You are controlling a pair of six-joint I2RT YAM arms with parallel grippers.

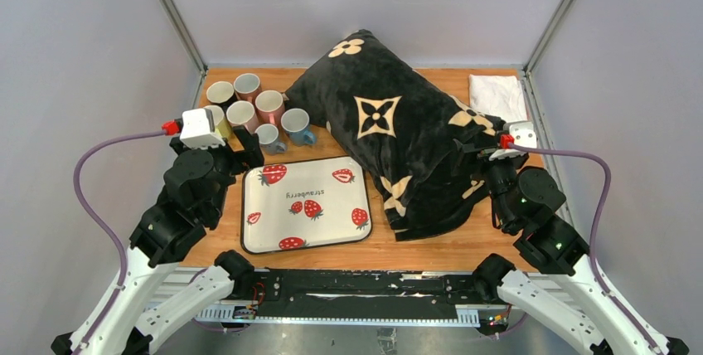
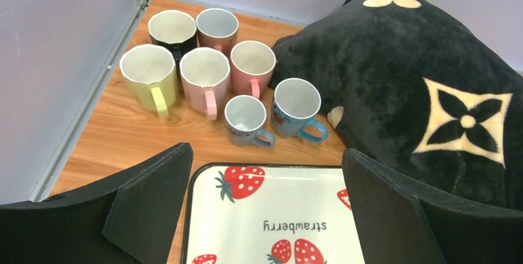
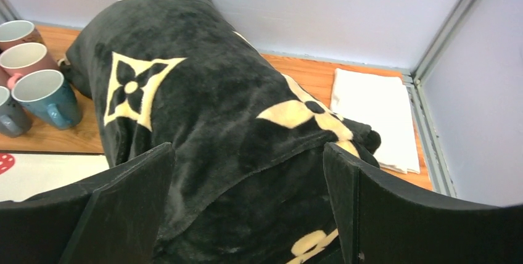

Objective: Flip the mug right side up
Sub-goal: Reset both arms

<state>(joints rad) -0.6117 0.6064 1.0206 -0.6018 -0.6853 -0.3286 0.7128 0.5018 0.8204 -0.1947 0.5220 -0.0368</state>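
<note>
Mugs (image 2: 205, 73) sit ahead of the empty, wide-open left gripper (image 2: 265, 153), all seemingly mouth-up; right gripper (image 3: 248, 148), likewise open and empty, is farther

Right gripper (image 3: 247, 153) low in foreground, black fingers (image 3: 132, 205) spread wide. Big black plush blanket (image 3: 203, 91) with cream flower motifs bulks between and beyond them, filling most of view. Folded white cloth (image 3: 373, 116) flat on wooden table (image 3: 308, 70) at far right, just beside blanket. Left edge: blue mug (image 3: 46, 97), pink mug (image 3: 24, 60), brown mug (image 3: 15, 31), grey mug (image 3: 7, 119), mouths up. White tray (image 3: 49, 171) corner below them.
</note>
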